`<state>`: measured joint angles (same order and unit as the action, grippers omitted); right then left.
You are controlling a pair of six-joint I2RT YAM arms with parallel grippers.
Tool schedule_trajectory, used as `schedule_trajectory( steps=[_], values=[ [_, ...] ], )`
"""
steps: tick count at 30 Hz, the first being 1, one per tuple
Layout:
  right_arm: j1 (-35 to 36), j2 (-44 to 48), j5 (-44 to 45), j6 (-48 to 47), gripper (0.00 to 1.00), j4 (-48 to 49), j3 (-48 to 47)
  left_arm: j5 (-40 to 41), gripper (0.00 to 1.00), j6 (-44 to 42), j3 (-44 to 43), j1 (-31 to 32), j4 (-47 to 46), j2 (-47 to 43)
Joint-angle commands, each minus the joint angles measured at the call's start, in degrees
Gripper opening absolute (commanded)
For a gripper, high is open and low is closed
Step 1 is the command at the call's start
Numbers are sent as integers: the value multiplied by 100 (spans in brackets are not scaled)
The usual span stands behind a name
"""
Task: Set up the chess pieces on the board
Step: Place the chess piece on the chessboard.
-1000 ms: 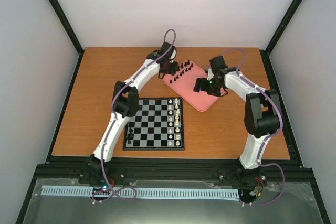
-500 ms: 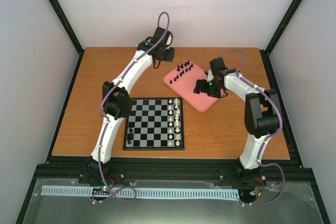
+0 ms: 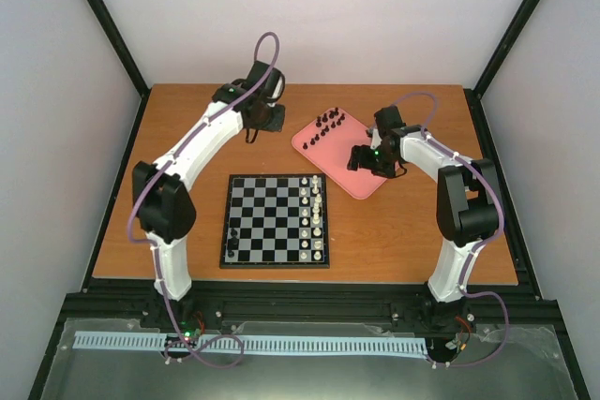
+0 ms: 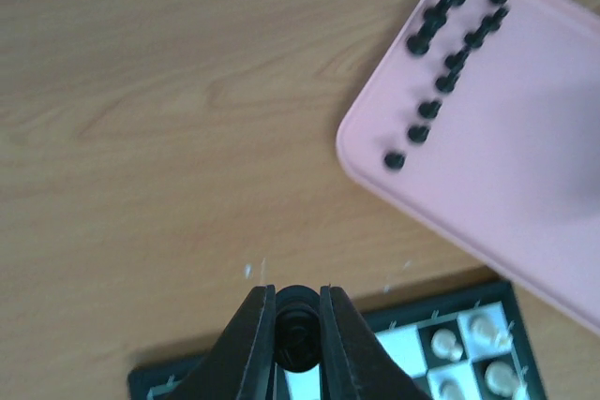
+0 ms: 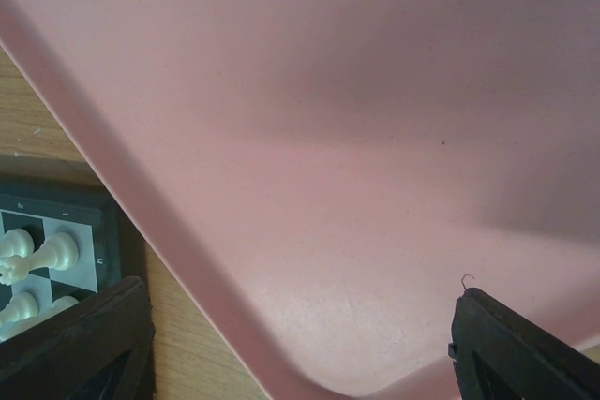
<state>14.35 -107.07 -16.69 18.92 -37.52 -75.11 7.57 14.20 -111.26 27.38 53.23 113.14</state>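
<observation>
My left gripper [image 4: 298, 311] is shut on a small black chess piece [image 4: 298, 334]. In the top view it [image 3: 255, 128] hangs over bare wood left of the pink tray and behind the board [image 3: 272, 227]. Several black pieces [image 3: 328, 123] stand in rows at the tray's far corner, also seen in the left wrist view [image 4: 450, 53]. A few black pieces [image 3: 232, 236] stand on the board's left side. My right gripper [image 3: 370, 158] is open and empty, its fingers [image 5: 525, 344] spread wide low over the tray's bare pink floor [image 5: 328, 138].
The pink tray [image 3: 352, 180] lies right of and behind the board, its near corner close to the board's far right corner. White pieces [image 3: 317, 217] fill the board's two right columns and show in the right wrist view [image 5: 37, 255]. The table has black frame edges.
My left arm has swung left and away from the pink tray, carrying the black piece over bare wood. The right gripper has stayed over the tray.
</observation>
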Motion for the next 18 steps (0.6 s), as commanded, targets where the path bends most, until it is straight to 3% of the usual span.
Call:
schedule_trajectory(
  steps=[1,9,18],
  values=[
    [-25,64,179,33,100,-59,-96,303,1,357,858,-31,138,-842],
    [24,82,280,16,100,-125,-53,752,1,1123,2592,-30,313,-2239],
    [277,20,313,32,100,-111,-34,985,1,1836,4023,-31,332,-3213]
  ],
)
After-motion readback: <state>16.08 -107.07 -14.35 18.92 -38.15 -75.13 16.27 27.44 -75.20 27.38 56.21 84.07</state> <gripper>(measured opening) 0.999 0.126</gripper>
